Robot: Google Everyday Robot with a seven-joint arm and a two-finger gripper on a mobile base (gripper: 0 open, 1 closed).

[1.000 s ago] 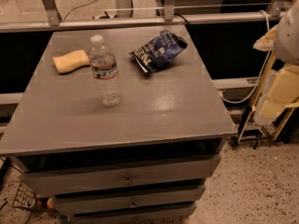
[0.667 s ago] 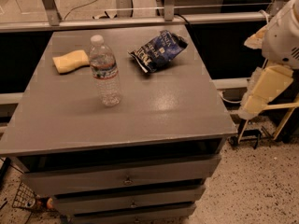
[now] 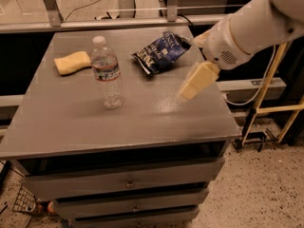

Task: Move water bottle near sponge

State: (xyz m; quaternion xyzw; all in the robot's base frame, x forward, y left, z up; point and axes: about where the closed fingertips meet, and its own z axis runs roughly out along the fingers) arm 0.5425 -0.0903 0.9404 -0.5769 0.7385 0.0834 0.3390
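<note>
The water bottle (image 3: 106, 73) stands upright on the grey cabinet top (image 3: 142, 122), left of centre. It is clear and ribbed, with a white cap and a white and red label. The pale yellow sponge (image 3: 71, 62) lies flat at the back left, a short way behind and to the left of the bottle, not touching it. My gripper (image 3: 194, 83) hangs from the white arm (image 3: 247, 27) over the right part of the top. It points down and left, well to the right of the bottle, and holds nothing.
A dark blue snack bag (image 3: 160, 52) lies at the back centre, between the bottle and the arm. The cabinet has drawers (image 3: 128, 184) below. A yellow metal frame (image 3: 278, 106) stands on the floor to the right. A rail (image 3: 142, 23) runs behind the top.
My arm has swung in from the right edge to over the right part of the cabinet top. The bottle, sponge and bag have not moved.
</note>
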